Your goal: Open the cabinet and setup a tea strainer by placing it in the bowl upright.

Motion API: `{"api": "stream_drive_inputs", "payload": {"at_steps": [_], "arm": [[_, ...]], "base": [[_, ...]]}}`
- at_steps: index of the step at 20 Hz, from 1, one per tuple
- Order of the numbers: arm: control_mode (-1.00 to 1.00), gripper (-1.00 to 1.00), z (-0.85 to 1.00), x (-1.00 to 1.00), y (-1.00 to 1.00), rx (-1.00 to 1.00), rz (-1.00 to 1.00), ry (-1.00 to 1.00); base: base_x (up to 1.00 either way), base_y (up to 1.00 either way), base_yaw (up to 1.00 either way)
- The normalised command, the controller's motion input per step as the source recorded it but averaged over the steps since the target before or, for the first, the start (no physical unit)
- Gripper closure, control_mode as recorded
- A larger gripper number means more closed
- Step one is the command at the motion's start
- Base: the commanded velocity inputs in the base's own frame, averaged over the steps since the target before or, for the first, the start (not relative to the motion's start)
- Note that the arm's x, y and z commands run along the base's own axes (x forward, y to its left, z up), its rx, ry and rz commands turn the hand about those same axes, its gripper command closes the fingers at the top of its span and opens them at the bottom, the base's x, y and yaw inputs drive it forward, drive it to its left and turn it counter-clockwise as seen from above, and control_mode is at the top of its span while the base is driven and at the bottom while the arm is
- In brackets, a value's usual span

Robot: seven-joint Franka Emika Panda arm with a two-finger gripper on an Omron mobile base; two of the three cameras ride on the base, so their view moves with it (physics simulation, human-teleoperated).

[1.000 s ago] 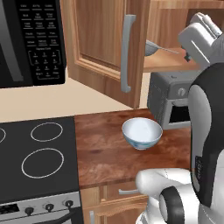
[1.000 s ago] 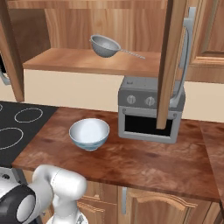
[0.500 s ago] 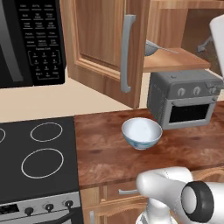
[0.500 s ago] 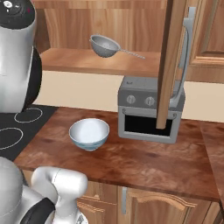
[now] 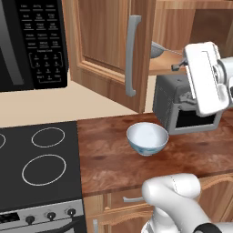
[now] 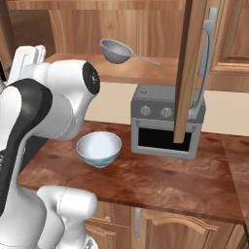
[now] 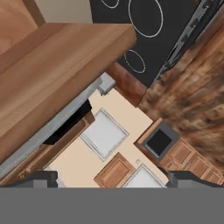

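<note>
The tea strainer [image 6: 116,50] lies on the shelf [image 6: 141,73] inside the cabinet [image 5: 109,41], whose doors hang open. Below it, the white bowl [image 6: 98,149] sits on the brown bench [image 6: 160,182], near a small grey oven [image 6: 165,127]. The tool [image 7: 112,178] is spread wide and holds nothing.

Light-brown wooden cabinet [image 5: 109,41] with grey handles, grey mesh tea strainer [image 6: 116,51], white bowl [image 6: 98,149], dark reddish-brown worktop [image 6: 160,180].

A black microwave [image 5: 32,43] hangs above the stove [image 5: 36,159]. A grey toaster oven [image 6: 165,127] sits on the wooden counter [image 6: 160,180].
</note>
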Motion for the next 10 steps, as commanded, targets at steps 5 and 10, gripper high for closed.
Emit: {"api": "stream_drive_inputs", "payload": {"at_steps": [5,10], "arm": [[-1.0,-1.0,-0.08,0.64,0.27,0.03,0.15,0.0],[-1.0,-1.0,0.0,0.5,-0.16,0.09,0.01,0.03]], "base": [[0.0,0.0,0.0],[0.0,0.0,0.0]]}}
